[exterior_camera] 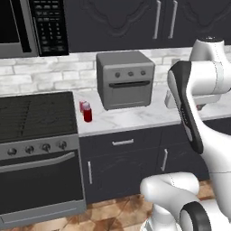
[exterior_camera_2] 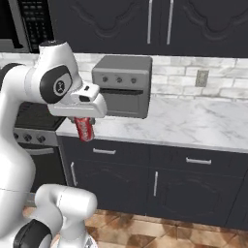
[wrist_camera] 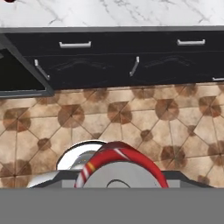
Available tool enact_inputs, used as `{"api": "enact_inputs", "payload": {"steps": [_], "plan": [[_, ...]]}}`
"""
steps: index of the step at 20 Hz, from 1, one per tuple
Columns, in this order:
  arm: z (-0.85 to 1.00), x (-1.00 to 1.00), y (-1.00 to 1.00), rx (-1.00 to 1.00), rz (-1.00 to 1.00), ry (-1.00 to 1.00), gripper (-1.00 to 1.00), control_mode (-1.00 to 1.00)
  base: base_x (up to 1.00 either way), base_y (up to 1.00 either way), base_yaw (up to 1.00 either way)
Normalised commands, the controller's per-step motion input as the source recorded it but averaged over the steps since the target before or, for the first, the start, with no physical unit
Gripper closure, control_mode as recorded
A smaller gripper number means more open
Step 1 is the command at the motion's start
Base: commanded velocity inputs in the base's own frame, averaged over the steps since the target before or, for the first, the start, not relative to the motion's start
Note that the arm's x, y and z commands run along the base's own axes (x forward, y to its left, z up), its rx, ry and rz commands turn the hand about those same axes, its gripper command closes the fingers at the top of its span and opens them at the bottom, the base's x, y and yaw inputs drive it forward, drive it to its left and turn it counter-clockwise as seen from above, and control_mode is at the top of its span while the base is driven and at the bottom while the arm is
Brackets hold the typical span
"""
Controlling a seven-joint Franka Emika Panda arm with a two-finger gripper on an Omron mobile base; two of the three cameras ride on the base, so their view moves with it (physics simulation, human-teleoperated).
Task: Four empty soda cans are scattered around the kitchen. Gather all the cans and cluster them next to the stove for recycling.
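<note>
A grey toaster oven (exterior_camera: 125, 79) stood on the marble surface (exterior_camera_2: 193, 121) beside two red cans (exterior_camera: 86, 111); the jaws pinched a red soda can (exterior_camera_2: 84, 128) hanging beneath them.

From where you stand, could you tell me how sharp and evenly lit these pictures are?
Left base view: soft, flat light, faint shadow under the toaster oven. Right base view: similar, the held can slightly blurred. Hand view: floor tiles fairly crisp, the near can cropped.

Home kitchen: stove (exterior_camera: 36, 117), toaster oven (exterior_camera: 125, 79), marble counter (exterior_camera_2: 193, 121), dark cabinets (exterior_camera_2: 160, 179).
</note>
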Motion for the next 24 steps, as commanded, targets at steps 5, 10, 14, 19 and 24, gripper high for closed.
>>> {"api": "enact_inputs", "payload": {"steps": [5,10,14,19,24], "plan": [[0.0,0.0,0.0,0.0,0.0,0.0,1.0,1.0,0.26,0.55,0.0],[0.0,0.0,0.0,0.0,0.0,0.0,1.0,1.0,0.41,0.53,0.0],[0.0,0.0,0.0,0.0,0.0,0.0,1.0,1.0,0.48,0.57,0.0],[0.0,0.0,0.0,0.0,0.0,0.0,1.0,1.0,0.5,0.51,0.0],[0.0,0.0,0.0,0.0,0.0,0.0,1.0,1.0,0.41,0.35,0.0]]}}
